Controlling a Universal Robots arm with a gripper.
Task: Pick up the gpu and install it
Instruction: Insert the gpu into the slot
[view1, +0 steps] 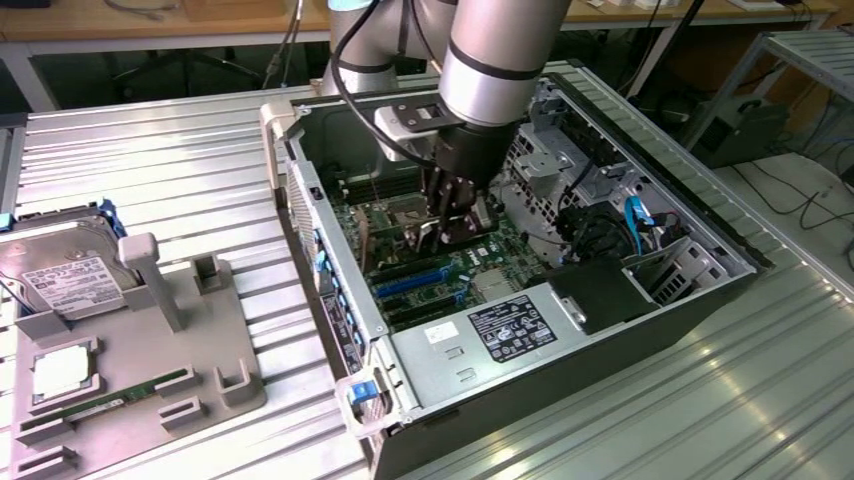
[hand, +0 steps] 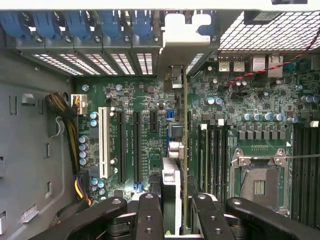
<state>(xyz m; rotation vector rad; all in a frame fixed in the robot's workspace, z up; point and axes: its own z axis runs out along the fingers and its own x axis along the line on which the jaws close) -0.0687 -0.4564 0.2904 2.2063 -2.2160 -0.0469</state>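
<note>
My gripper (view1: 454, 232) reaches down into the open computer case (view1: 694, 215), low over the green motherboard (view1: 441, 270). It is shut on the gpu (view1: 470, 226), a thin dark card held upright. In the wrist view the gpu (hand: 171, 180) appears edge-on between my black fingers (hand: 148, 216). Its silver bracket (hand: 180, 35) points to the case's rear slot openings. The card hangs beside the long black expansion slots (hand: 136, 145), between them and the memory slots (hand: 212, 155). Whether its lower edge touches a slot I cannot tell.
A grey tray (view1: 174, 345) at the exterior view's left holds a hard drive (view1: 67, 275), a processor (view1: 60, 370) and a green memory stick (view1: 114, 400). Inside the case are the power supply (view1: 501, 330), a drive cage (view1: 547, 170), the processor socket (hand: 260, 180) and loose cables (hand: 67, 112).
</note>
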